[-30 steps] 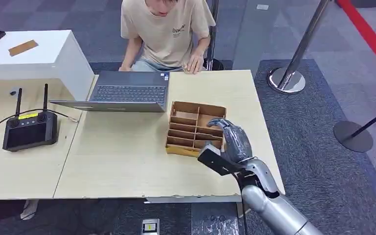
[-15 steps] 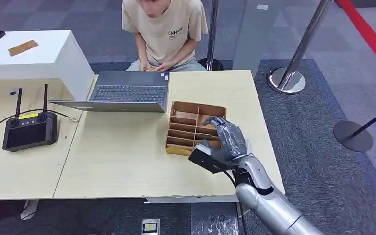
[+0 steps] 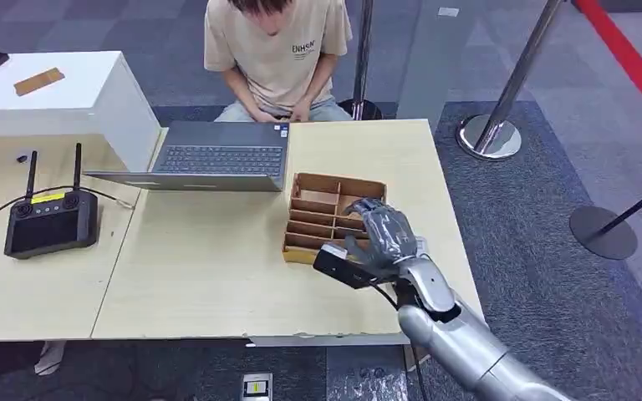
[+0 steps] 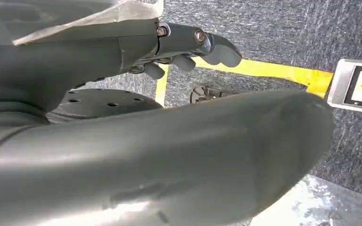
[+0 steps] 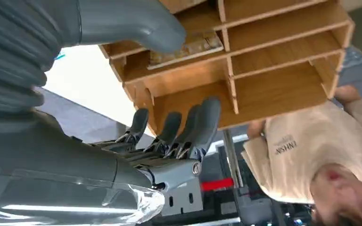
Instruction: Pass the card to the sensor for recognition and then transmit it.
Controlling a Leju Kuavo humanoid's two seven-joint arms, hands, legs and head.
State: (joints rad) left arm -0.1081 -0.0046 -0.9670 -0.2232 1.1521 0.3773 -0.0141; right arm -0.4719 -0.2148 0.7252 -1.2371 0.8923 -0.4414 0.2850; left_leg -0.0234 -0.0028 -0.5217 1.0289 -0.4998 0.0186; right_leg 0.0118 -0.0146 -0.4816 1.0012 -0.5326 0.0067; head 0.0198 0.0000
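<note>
A wooden divider box (image 3: 301, 254) with several compartments sits on the light table, right of the laptop. My right hand (image 3: 384, 236) hovers over the box's near right part, fingers (image 5: 202, 122) stretched out and apart, holding nothing. In the right wrist view a flat brownish card (image 5: 191, 47) lies in one compartment of the box (image 5: 273, 61), just past my thumb (image 5: 141, 23); I cannot tell whether the thumb touches it. My left hand (image 4: 184, 49) hangs low over the dark carpet, holding nothing.
An open laptop (image 3: 217, 159) stands at the table's far side, with a person (image 3: 280, 50) seated behind it. A black controller with antennas (image 3: 50, 221) lies on the left table. A white cabinet (image 3: 92, 92) carries a brown card-like piece (image 3: 39, 81). Stanchions (image 3: 493, 134) stand to the right.
My right hand has moved left and forward, further over the divider box. The person has drawn both hands off the table edge to their lap.
</note>
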